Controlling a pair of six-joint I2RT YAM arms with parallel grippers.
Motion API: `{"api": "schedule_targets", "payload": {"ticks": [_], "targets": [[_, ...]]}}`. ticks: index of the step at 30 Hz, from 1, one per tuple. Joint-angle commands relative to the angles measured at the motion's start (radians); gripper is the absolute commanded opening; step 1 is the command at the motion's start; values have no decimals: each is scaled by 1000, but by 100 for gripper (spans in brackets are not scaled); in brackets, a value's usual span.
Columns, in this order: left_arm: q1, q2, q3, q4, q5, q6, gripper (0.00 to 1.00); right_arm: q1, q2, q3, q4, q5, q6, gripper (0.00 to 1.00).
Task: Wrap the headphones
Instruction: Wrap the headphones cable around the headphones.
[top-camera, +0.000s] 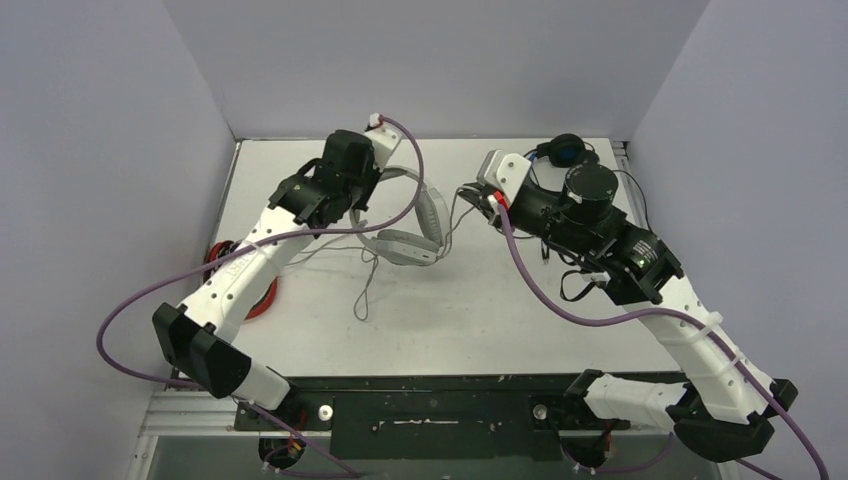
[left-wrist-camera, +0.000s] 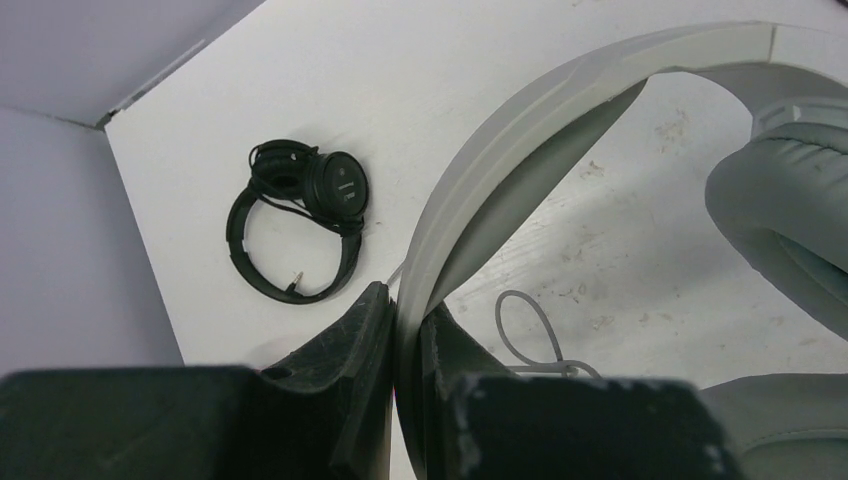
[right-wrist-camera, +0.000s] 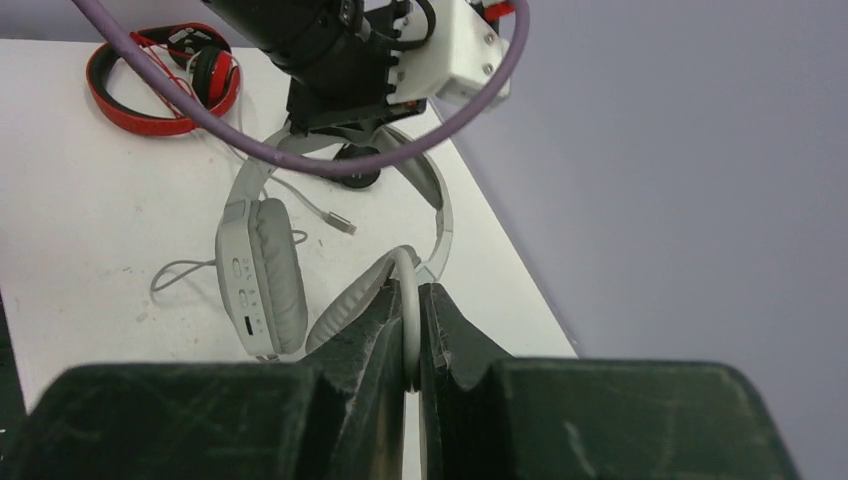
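The white-grey headphones (top-camera: 408, 243) are held up over the middle of the table. My left gripper (top-camera: 373, 187) is shut on their headband (left-wrist-camera: 520, 130), which runs edge-on between the fingers. My right gripper (right-wrist-camera: 410, 300) is shut on a loop of their thin grey cable (right-wrist-camera: 405, 275), a little to the right of the ear cups (right-wrist-camera: 262, 275). More cable trails onto the table (top-camera: 365, 292). The red-and-black headphones (right-wrist-camera: 160, 85) lie at the left edge, partly under my left arm. A black headset with blue (top-camera: 565, 150) lies at the back right corner.
Grey walls close in the table on the left, back and right. A black cable (top-camera: 580, 285) lies under my right arm. Purple hoses (top-camera: 540, 285) hang from both arms over the table. The white-grey cable's plug end (right-wrist-camera: 340, 222) rests on the table.
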Motion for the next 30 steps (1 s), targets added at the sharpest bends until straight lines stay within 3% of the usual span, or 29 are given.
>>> {"api": "schedule_targets", "payload": {"ticks": [1,5,11,16,21,30], "targets": [[-55,3,-16,133,-4,155,0,3,6,55,1,-32,-19,0],[-126,-36,-109,238,20,295,0,3,26,71,-7,-39,-17,0],[-178,-44,-167,242,96,454,0,3,44,71,6,-83,24,0],[-184,-55,-215,288,40,504,0,0,42,77,-27,-96,83,0],[-152,-46,-208,391,-207,526,0,0,29,69,-156,-92,124,0],[-89,-80,-193,509,-283,534,0,-2,-3,-27,-258,13,199,0]]}}
